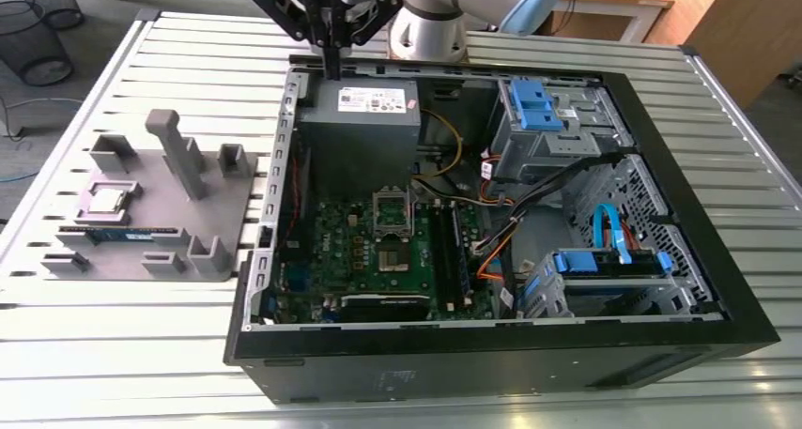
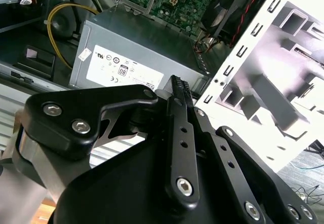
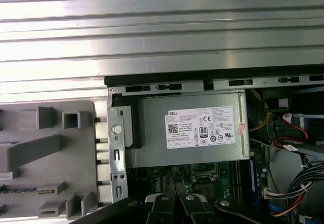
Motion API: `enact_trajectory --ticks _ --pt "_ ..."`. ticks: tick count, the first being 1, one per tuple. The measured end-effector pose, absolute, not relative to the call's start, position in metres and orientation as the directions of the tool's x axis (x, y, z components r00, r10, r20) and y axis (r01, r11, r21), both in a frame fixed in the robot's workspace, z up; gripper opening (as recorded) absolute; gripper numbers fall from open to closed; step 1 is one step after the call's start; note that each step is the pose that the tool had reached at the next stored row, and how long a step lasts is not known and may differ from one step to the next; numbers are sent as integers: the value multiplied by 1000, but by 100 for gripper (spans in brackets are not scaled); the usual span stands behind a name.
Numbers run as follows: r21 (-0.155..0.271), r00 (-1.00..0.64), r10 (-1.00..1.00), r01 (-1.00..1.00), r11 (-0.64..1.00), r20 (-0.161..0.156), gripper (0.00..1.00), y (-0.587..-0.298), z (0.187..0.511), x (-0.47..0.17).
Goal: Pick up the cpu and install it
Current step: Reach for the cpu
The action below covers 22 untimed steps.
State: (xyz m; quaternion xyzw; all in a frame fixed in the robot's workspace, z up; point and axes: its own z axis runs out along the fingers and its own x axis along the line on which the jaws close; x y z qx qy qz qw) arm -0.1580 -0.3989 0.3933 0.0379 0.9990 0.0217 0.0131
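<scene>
Resting on the grey holder [image 1: 157,218], the cpu [image 1: 107,200] lies well apart from the gripper [image 1: 332,69], off to the exterior view's left of it. The gripper hangs over the power supply [image 1: 357,105] with its fingers together and empty. The motherboard [image 1: 363,251] lies below it, so both pickup and installation remain.

On the tabletop [image 1: 126,354], the holder [image 1: 163,218] lies just beside the computer case [image 1: 501,349], on the exterior view's left. The cpu [image 1: 107,200] sits on the holder; inside the case, the power supply [image 1: 363,110] lies behind the motherboard [image 1: 338,237].
</scene>
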Motion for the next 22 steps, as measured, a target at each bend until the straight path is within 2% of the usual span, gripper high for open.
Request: enact_trajectory --ticks 22 --pt "44 -997 76 75 996 -24 11 -399 393 -176"
